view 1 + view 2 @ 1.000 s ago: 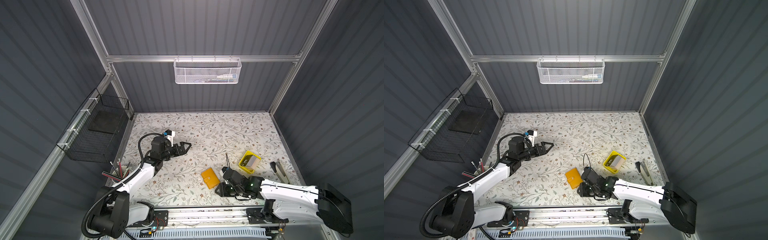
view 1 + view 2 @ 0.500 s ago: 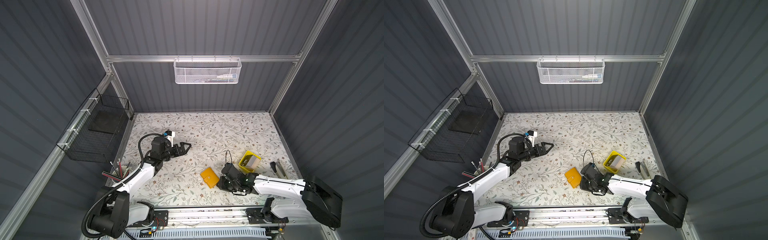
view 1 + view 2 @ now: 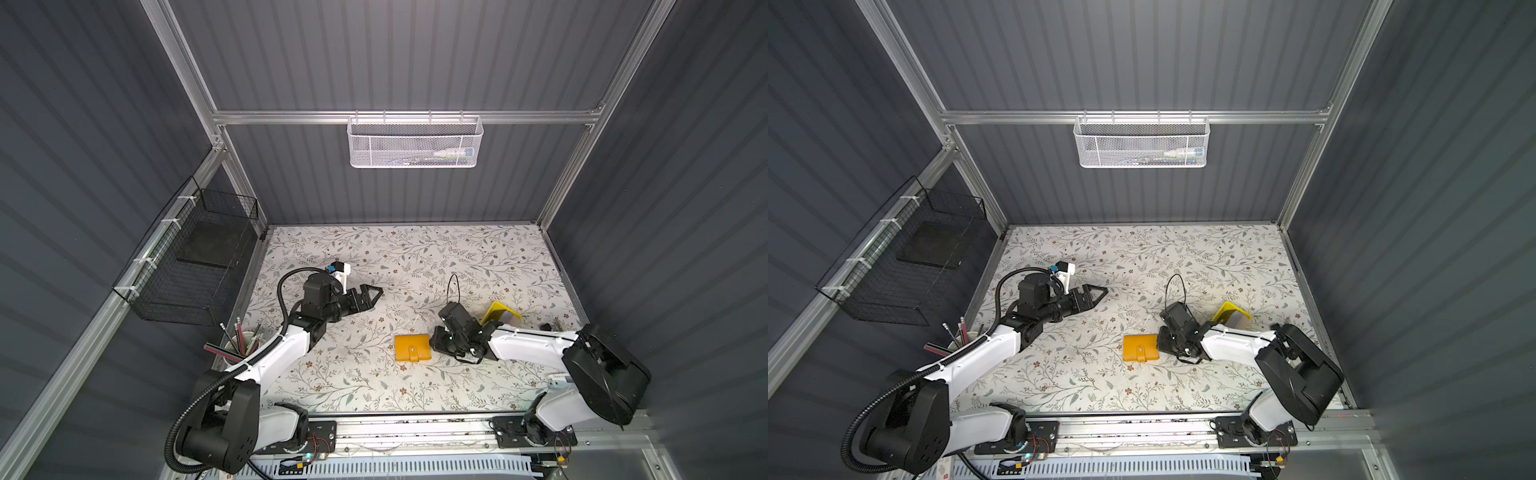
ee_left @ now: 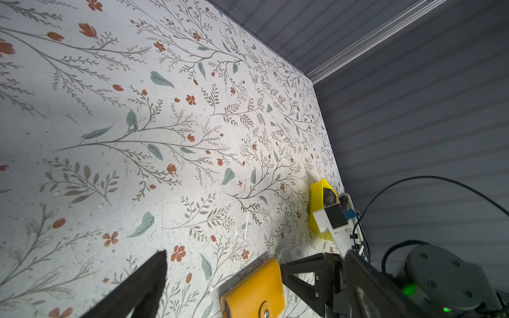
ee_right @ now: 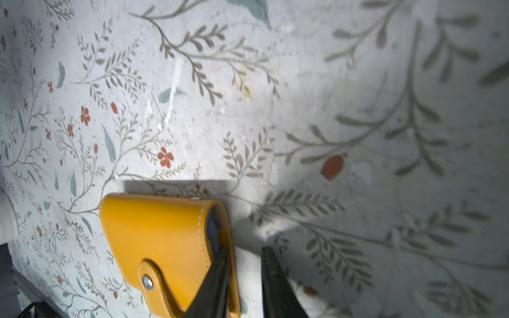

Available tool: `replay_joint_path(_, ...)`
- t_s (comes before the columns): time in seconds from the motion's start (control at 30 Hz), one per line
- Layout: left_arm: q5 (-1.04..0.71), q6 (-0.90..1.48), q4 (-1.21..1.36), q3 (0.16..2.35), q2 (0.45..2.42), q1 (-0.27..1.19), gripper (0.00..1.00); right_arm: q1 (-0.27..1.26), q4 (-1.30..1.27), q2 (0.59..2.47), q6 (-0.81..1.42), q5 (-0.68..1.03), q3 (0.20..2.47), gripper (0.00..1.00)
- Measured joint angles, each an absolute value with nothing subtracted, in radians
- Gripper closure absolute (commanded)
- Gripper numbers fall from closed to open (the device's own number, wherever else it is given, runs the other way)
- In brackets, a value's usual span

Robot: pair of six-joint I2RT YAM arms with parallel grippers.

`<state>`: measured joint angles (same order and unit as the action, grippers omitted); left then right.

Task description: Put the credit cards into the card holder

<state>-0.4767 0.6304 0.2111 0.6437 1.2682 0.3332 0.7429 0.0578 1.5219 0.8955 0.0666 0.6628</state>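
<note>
**Holder.** The holder [image 3: 412, 348] lies flat on the table [image 3: 374, 257], near the front edge and about midway across in both top views. Its strap is snapped over the cover. One second ago it sat skewed, a corner pointing forward. It now lies square to the table edge.

**Right gripper.** The right gripper [image 5: 245, 264] has moved from the holder's 5 o'clock side up to its 3 o'clock edge, narrowing its jaws on the way. The wrist view shows one finger [image 5: 217, 278] lying over the holder's open edge and the other on the table just beside it. The jaws are nearly closed but apart, with bare table between them. No grasp is evident.

**Cards.** The cards [image 4: 329, 197] stand in the tray [image 3: 492, 313] at the holder's 2 o'clock. None has been loaded.

**Left gripper.** The left gripper [image 3: 376, 293] hangs at 10 o'clock, well apart, fully released and empty. It has not moved.

**Consequence.** The contact probably turned the holder. Loading cannot start until the snap is undone. The finger at the open edge suggests that lifting or pinning the cover comes next.
</note>
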Motion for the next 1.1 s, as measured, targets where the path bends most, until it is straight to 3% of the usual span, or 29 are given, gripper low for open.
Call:
replay_joint_path(0.2,-0.489,0.629,0.206,0.643,1.271,0.335,0.01,0.738,0.056,1.516,0.835,0.036,0.717,0.72)
replay_joint_path(0.73,-0.548,0.585,0.148,0.616,1.327,0.399,0.05,0.913,0.146,1.14,0.858,-0.035,0.516,0.66)
replay_joint_path(1.1,-0.561,0.541,0.086,0.628,1.45,0.479,0.09,0.928,0.093,1.151,0.929,0.026,0.419,0.67)
